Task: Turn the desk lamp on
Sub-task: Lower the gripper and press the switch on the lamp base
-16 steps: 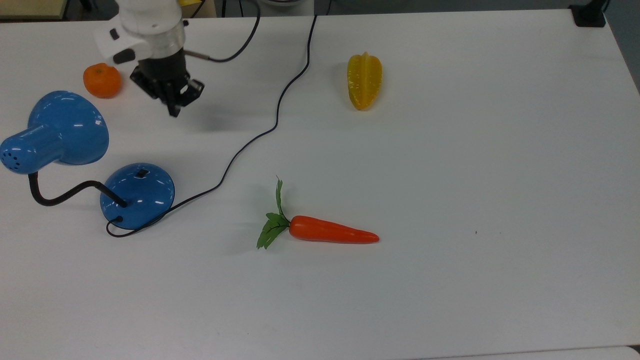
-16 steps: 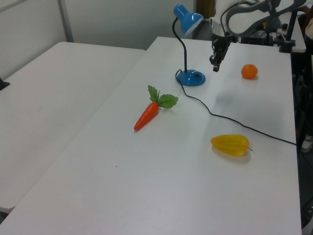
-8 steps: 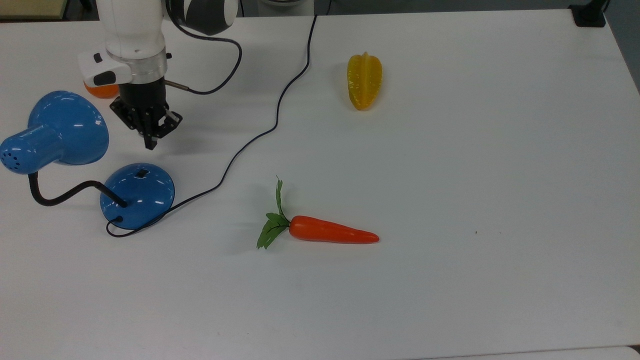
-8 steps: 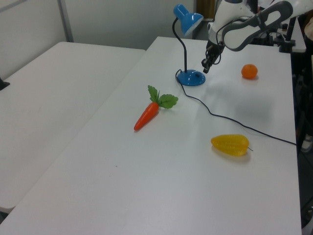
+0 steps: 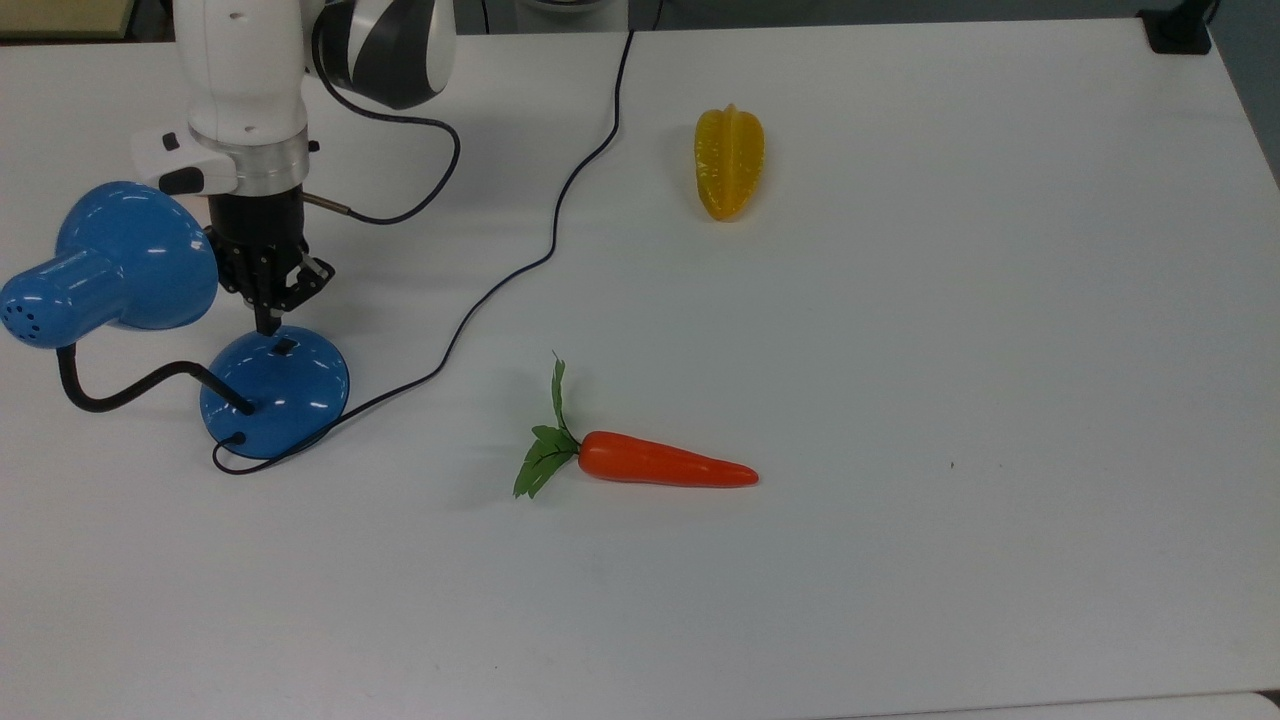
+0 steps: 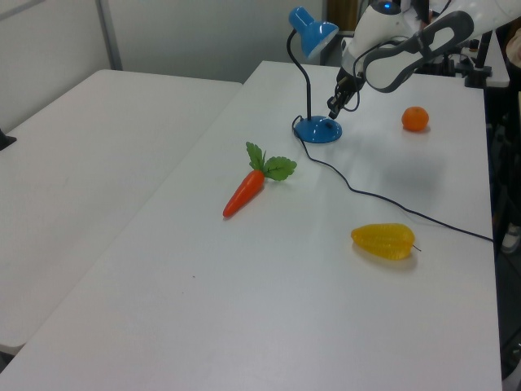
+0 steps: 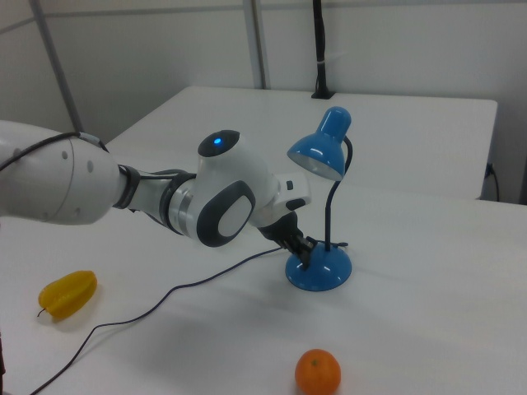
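- The desk lamp [image 5: 270,390] stands near the bench's [image 5: 900,300] left edge in the top view, toward the far corner. Its blue shade [image 5: 130,255] leans out over the edge side.
- The lamp is not on yet, I think. In the right view, the shade [image 7: 317,156] shows no glow.
- The claw [image 5: 268,322] is pinched closed and holds nothing. Its tip sits right above the small black switch [image 5: 285,347] on the round base [image 6: 318,129]. I cannot tell if it touches yet.
- What is left: push down on the switch so the light comes on.
- A few seconds ago the claw was up near the orange [image 6: 415,119], well away from the base. Since then it has come down and across to the base.
- The carrot [image 5: 650,462], the yellow fruit [image 5: 729,162] and the cord [image 5: 520,270] have not moved.
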`<state>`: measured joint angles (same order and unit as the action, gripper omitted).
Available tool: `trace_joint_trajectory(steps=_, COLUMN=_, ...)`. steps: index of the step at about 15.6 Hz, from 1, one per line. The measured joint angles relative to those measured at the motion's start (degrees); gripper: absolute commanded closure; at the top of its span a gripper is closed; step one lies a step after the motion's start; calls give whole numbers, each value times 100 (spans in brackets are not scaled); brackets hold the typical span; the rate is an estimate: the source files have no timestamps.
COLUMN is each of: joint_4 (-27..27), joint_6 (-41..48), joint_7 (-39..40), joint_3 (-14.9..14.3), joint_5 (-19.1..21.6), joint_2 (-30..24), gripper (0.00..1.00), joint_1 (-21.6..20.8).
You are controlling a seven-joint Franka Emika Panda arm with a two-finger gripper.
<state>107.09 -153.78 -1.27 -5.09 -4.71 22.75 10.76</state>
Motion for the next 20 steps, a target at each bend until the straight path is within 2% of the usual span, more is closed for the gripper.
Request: trace_joint_trajectory(steps=20, joint_4=-161, joint_6=-208, joint_7=129, joint_3=37, joint_5=-10, joint_2=281, gripper=100, joint_1=34)
